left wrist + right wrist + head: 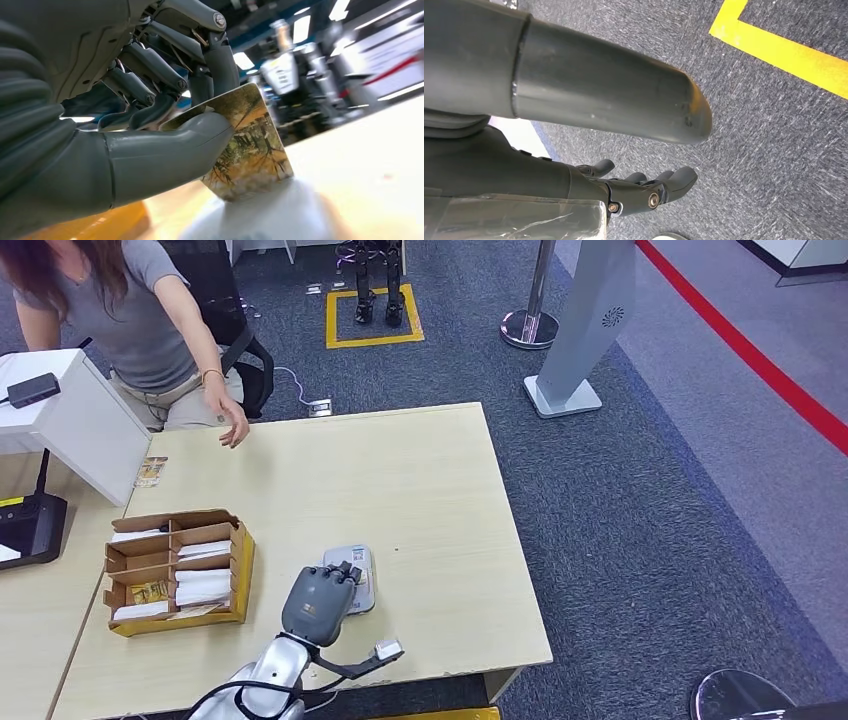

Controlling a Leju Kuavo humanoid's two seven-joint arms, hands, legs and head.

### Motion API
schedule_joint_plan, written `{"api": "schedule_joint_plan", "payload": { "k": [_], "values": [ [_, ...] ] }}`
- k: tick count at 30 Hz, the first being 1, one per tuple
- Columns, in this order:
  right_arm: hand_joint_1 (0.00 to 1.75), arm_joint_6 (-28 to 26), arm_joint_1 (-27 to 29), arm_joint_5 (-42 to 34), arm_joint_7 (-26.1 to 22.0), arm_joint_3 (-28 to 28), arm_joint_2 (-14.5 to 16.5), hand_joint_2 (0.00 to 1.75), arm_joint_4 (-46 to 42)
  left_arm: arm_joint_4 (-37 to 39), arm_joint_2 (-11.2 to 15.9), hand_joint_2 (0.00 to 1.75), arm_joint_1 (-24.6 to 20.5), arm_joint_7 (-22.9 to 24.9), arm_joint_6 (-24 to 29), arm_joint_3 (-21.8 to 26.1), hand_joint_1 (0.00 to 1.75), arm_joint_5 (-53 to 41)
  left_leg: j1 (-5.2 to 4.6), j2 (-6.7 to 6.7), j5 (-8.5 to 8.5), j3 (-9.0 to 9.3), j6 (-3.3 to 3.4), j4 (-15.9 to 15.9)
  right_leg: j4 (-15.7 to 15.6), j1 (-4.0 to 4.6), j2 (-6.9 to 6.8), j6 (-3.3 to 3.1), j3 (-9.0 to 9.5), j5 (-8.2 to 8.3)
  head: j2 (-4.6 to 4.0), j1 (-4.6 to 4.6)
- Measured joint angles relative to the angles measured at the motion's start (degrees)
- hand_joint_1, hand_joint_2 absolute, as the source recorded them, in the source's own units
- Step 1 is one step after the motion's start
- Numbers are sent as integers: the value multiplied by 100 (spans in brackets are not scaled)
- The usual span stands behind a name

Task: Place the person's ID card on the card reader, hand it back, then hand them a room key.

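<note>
ID card [248,142] pinched tight between the thumb and the dark fingers of the left hand [320,602], held tilted, printed face out. Touched the grey top of the card reader [361,576] with its lower edge. Sat right over that reader, the hand, near the table's [430,490] front edge, about midway along it, knuckles up and covering the reader's left half.

Hung low beside the body over grey carpet, the right hand [639,190], fingers [681,177] loosely stretched and side by side, nothing in them. Yellow floor line [784,50] beyond it.

Further left along the front edge, cardboard box [178,570] split into compartments, white cards lying in most of them, a yellowish one in a front-left compartment.

Then open tabletop toward the back. Small patterned card [151,472] flat at the far left edge, just beside a white stand [75,425].

Reached over the far left corner, the person's hand [233,426], palm down, fingers loose, above the wood and well apart from the reader. Seated behind that corner, the person [130,320] in a grey top.
</note>
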Motion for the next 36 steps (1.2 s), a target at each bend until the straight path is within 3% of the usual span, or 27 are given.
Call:
{"api": "schedule_joint_plan", "payload": {
  "k": [4, 6, 9, 11, 13, 15, 18, 22, 26, 32, 36],
  "values": [
    [0, 31, -3, 0, -2, 2, 0, 0, -1, -497, 565, 175, -520, 1413, -163, -359, 175, -5, 3, -1, 10, -4, 2, -1, 4, 4, -2, -5, -3, 4, 0, -1],
    [0, 37, -6, 0, -7, 3, 1, 0, -1, -904, 951, 175, -830, 1829, -324, -521, 175, -8, 4, -1, 14, -4, 1, -1, 7, 6, -3, -7, -3, 6, 0, 0],
    [0, 45, -2, 0, -11, 6, 5, 0, -1, -1516, 1414, 175, -1042, 1684, -356, -455, 175, -10, 3, 2, 16, -3, -1, -2, 9, 6, 0, -9, -4, 7, 0, -1],
    [0, 52, 2, 0, -15, 7, 12, 0, -1, -1872, 1496, 175, -948, 1027, -244, -83, 175, 36, 1, 1, 15, -3, -1, -2, 8, 5, 0, -8, -6, 6, 0, -1],
    [0, 54, 7, -1, -17, 7, 23, 0, -1, -2204, 1277, 175, -699, -108, -154, 688, 175, 294, -2, 1, 14, -7, 0, -1, 5, 3, 0, -6, -10, 5, 0, 1],
    [0, 52, 12, -1, -17, 7, 34, 0, 1, -2489, 852, 175, -459, -1197, -147, 1688, 175, 684, -6, 8, 11, -11, 4, 0, 4, 1, 6, -4, -12, 6, 0, 11],
    [0, 50, 32, -1, -19, 7, 52, 0, 1, -2743, 328, 175, -300, -1959, -310, 2937, 175, 1389, -10, 27, 7, -7, 8, -1, 2, -6, 25, 2, -14, 11, 0, 19],
    [0, 35, 49, 0, -19, 7, 63, 0, 1, -2854, -152, 175, -228, -2468, -708, 4190, 175, 2677, -10, 25, 10, -6, 9, -1, 3, -8, 19, 3, -13, 12, 0, 10],
    [0, 34, 47, 0, -18, 7, 65, 0, 1, -2855, -403, 175, -210, -2675, -916, 4901, 175, 3162, -10, 19, 12, -7, 8, -1, 5, -8, 17, 3, -12, 12, 0, 8],
    [0, 45, 24, 0, -51, 7, 66, 0, 1, -2728, -545, 175, -214, -3022, -1905, 5785, 175, 5341, -10, 25, 11, -7, 8, -2, 5, -8, 22, 2, -16, 12, 0, 9],
    [0, 46, 10, 0, -52, 7, 66, 0, 1, -2594, -551, 175, -217, -3098, -2020, 6177, 175, 5584, -10, 14, 11, -10, 8, -2, 5, -8, 14, 3, -17, 11, 0, 8]
  ]
}}
